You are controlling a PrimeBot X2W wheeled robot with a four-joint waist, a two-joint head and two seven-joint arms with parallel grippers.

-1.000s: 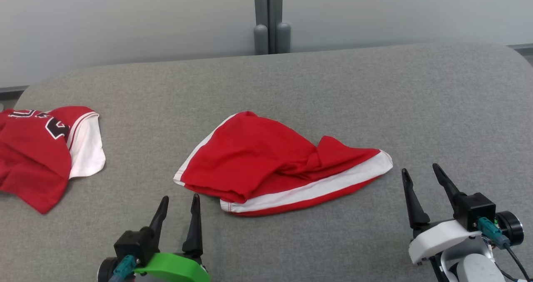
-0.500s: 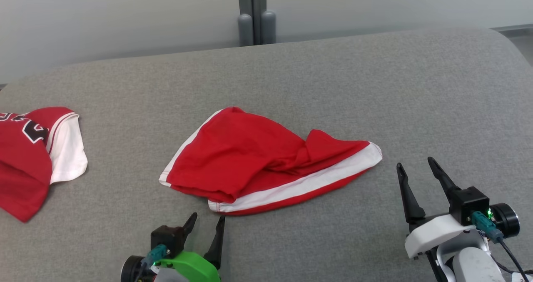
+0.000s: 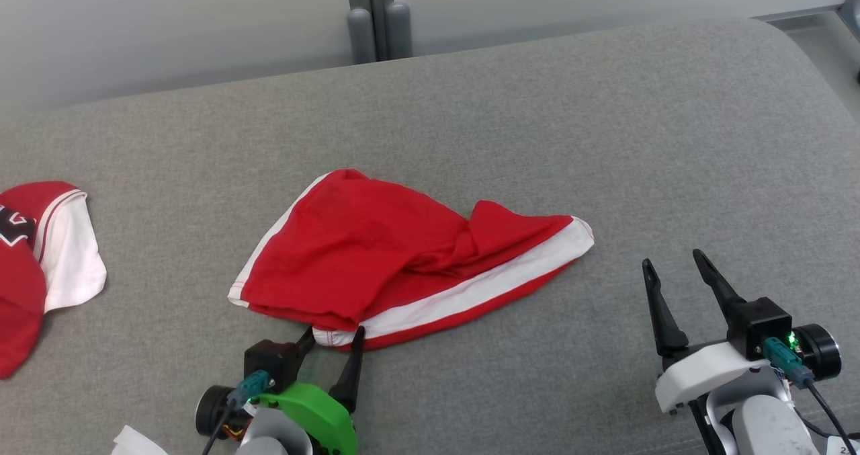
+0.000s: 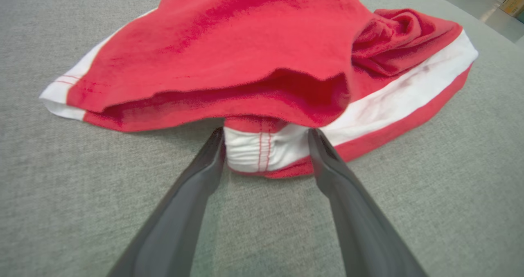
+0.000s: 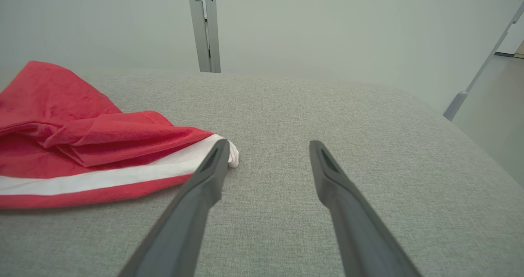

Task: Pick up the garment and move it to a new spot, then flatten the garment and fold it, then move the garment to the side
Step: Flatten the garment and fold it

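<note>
- Grey fabric-covered worktop. Pale wall behind it, with a grey post.
- Far left: second red-and-white jersey, well apart from the job. Ignore it.
- Left tool: jaws moderately apart, straddling the hem corner of the garment. Nothing is clamped yet.
- Garment sits mid-worktop, crumpled, with its layers loosely stacked.
- Step in hand, my read: the grasp for the pick-and-move.
  - Ease in until the pads pass the stitched hem.
  - Keep the tips low against the worktop.
  - Close on the full layer stack. Catching only the bottom hem probably lets the upper flap drag or slide off on the lift.
- Long axis runs left to right but skewed, from the near-left corner to the far-right tip.
  - The white band follows it along the near edge.
  - The narrow end points right and slightly away from the robot.
- Right tool: jaws wide, empty, near the garment's right tip and not touching it.
</note>
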